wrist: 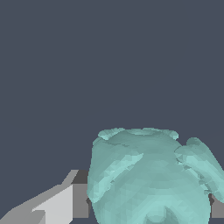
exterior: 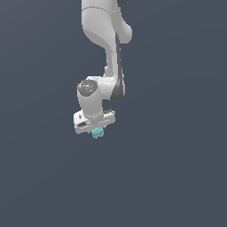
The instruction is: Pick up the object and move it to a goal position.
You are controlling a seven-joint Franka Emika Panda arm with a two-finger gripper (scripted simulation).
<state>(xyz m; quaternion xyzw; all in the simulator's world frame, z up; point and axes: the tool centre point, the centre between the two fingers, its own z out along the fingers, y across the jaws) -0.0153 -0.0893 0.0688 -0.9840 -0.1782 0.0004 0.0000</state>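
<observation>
So the arm (exterior: 106,53) hangs down from 12 o'clock in the exterior view, and the tool (exterior: 97,131) is clamped on the teal blob (exterior: 97,132), which pokes out right under the white tool body. Wrist view is mostly blob (wrist: 151,179) up close, with a grey finger (wrist: 57,203) at each side.

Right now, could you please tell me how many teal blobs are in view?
1. The blob sits just under the white tool, between its fingers, filling much of the wrist view. Nothing else teal shows in either view, though the arm could hide something behind it.
</observation>
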